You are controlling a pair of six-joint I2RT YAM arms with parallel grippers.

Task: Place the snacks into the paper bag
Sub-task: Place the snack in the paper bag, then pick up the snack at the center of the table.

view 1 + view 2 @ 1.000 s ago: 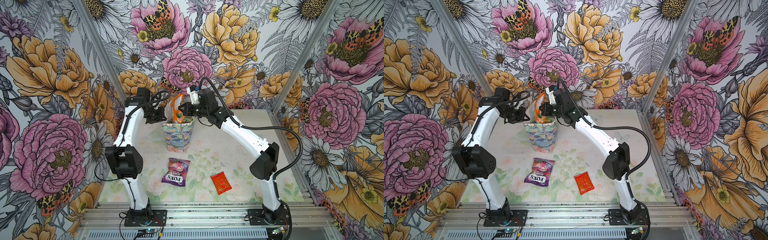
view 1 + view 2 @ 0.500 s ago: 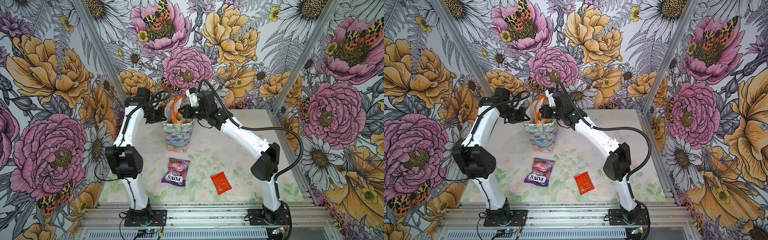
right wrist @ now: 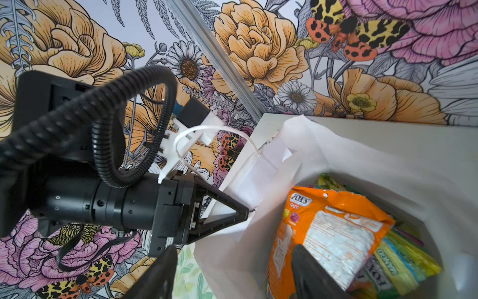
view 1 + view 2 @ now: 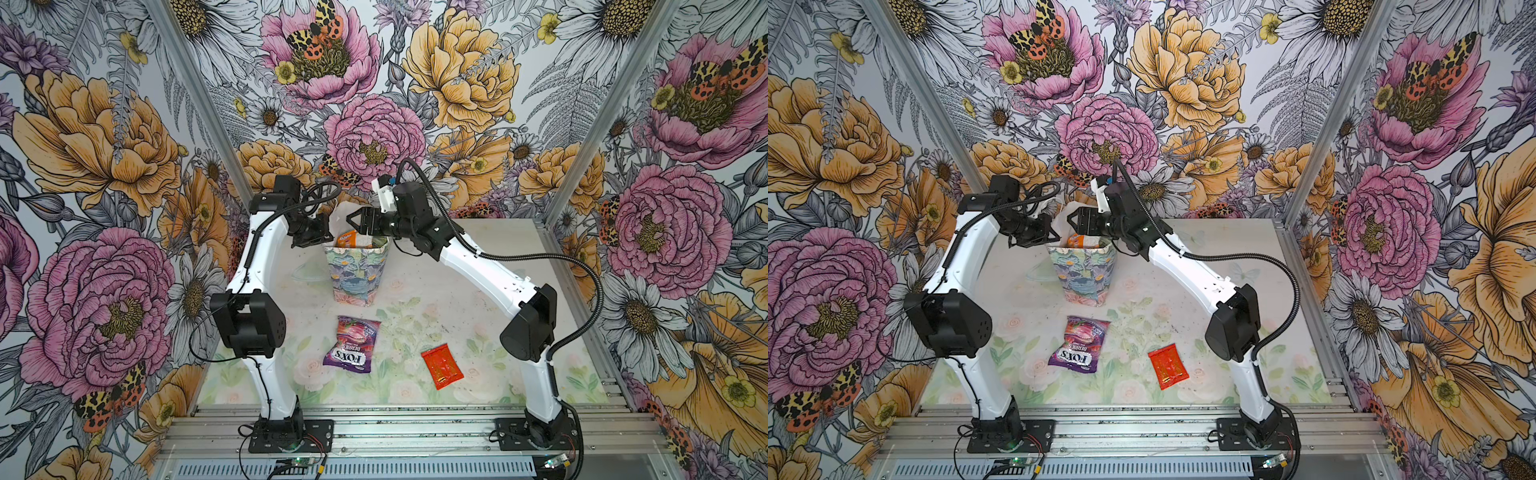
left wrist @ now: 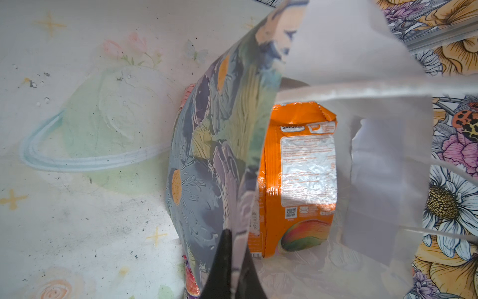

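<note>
As orange packet (image 5: 297, 168) lies in paper bag (image 4: 355, 274) | long axis roughly level

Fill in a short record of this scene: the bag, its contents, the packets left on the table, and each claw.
Paper bag: upright, mouth open
Inside bag: orange packet on top, other packets beneath
On table: purple packet, red packet, lying apart
Left claw: shut on the bag's rim
Right claw: open, above the bag's mouth
</note>
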